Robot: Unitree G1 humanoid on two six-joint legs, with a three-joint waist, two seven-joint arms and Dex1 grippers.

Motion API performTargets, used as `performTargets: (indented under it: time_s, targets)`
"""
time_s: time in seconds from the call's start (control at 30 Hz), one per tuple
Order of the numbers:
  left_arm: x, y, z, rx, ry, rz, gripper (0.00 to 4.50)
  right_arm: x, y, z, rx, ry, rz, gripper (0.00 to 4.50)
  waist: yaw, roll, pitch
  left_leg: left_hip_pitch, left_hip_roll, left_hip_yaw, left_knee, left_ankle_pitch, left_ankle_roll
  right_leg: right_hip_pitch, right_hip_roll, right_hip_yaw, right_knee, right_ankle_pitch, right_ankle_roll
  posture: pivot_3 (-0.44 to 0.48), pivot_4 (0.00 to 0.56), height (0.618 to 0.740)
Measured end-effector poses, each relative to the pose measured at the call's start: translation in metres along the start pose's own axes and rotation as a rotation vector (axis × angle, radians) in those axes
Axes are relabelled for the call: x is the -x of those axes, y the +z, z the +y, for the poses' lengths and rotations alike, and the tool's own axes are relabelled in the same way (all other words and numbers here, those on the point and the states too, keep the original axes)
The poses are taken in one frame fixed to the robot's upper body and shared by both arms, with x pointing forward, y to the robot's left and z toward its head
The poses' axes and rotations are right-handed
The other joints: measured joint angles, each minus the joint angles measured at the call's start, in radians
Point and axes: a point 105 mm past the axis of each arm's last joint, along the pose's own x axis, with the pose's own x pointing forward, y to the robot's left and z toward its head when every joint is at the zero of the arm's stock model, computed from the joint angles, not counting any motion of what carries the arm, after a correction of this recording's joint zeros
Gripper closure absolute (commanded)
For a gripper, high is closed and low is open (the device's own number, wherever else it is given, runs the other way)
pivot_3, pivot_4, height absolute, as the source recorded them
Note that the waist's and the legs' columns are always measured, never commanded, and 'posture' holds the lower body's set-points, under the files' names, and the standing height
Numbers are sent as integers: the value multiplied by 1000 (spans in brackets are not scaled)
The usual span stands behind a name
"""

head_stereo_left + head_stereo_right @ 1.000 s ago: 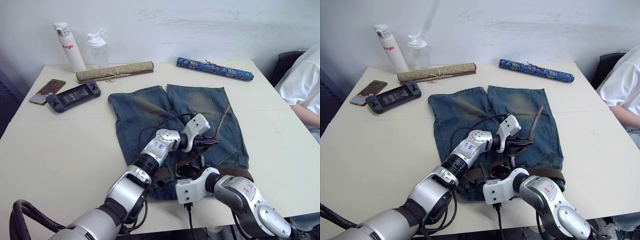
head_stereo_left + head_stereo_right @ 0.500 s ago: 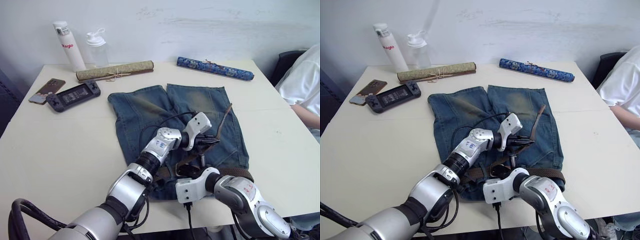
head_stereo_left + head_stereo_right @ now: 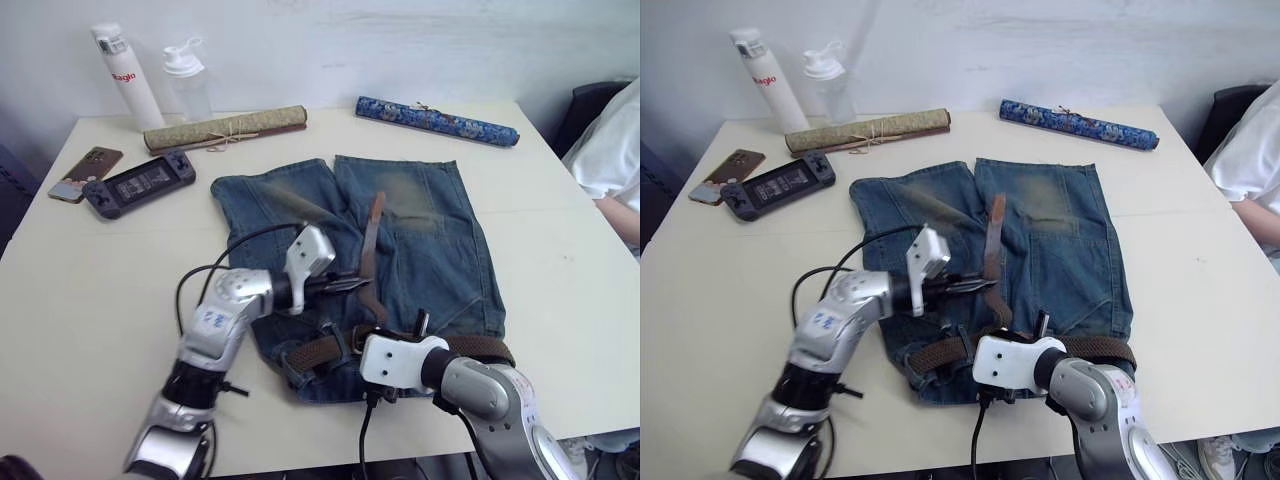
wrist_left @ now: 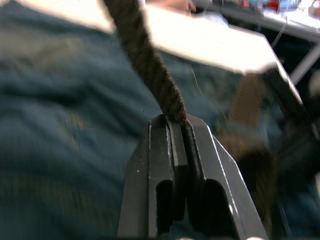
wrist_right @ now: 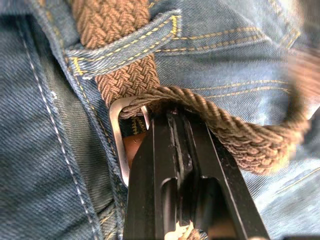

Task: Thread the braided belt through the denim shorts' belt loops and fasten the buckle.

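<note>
Now fastening stage, by the look of it: belt already running along the waistband of the shorts near the desk front edge, passing under a belt loop. Left gripper jaws pressed together on the belt's free end, strap rising from the tips and its leather tip lying up across the shorts, long axis pointing away from the waistband. Right gripper jaws shut on the strap right beside the buckle, touching the frame. Buckle just below and right of the left jaws; free end probably needs drawing back through the frame, left arm nearer.
</note>
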Motion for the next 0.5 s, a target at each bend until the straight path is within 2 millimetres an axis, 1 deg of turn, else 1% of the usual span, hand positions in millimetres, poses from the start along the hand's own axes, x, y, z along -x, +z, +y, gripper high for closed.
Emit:
performTargets:
  time_s: [0.07,0.13,0.17,0.2,0.27,0.3,0.37,0.43,0.5]
  targets:
    - [16,-16,-8,1,-19,73,4500,2,0,-3,-62,-11,-4,4443,0,2,6,-1,0,0,0,0,0,-1,0,0,0,0,0,0,150,737]
    - [23,-21,-11,-25,-22,106,4500,3,0,-6,-102,-19,-7,4443,5,3,8,-3,-1,0,0,0,0,-2,-1,0,0,0,0,0,150,737]
    - [27,-22,-10,-62,-13,133,4500,5,0,-9,-131,-35,-9,4443,4,4,8,-5,-1,-1,1,0,0,-4,-1,0,0,0,0,0,150,737]
    - [33,-23,-6,-150,13,181,4500,8,-1,-16,-159,-59,-9,4443,2,4,8,-9,-1,0,1,0,0,-8,-1,0,1,0,0,0,150,737]
    - [36,-23,0,-230,43,220,4500,11,-3,-24,-176,-95,-3,4443,1,4,8,-13,-1,1,2,1,1,-13,-1,1,2,0,0,0,150,737]
    - [37,-22,3,-303,60,249,4500,13,-5,-29,-191,-117,2,4443,0,4,8,-14,-1,1,1,2,1,-15,0,1,3,0,0,0,150,737]
    - [36,-21,7,-454,89,303,4500,14,-2,-35,-219,-140,-12,4443,-1,4,8,-14,0,3,1,3,0,-16,1,2,3,0,0,0,150,737]
    - [34,-19,10,-553,120,323,4500,13,1,-36,-252,-143,-31,4443,-1,4,9,-14,0,4,1,4,1,-17,2,2,4,0,-1,0,150,737]
    - [32,-19,11,-596,134,331,4500,13,1,-35,-277,-138,-36,4443,1,4,9,-14,0,4,1,4,1,-17,2,2,4,0,0,0,150,737]
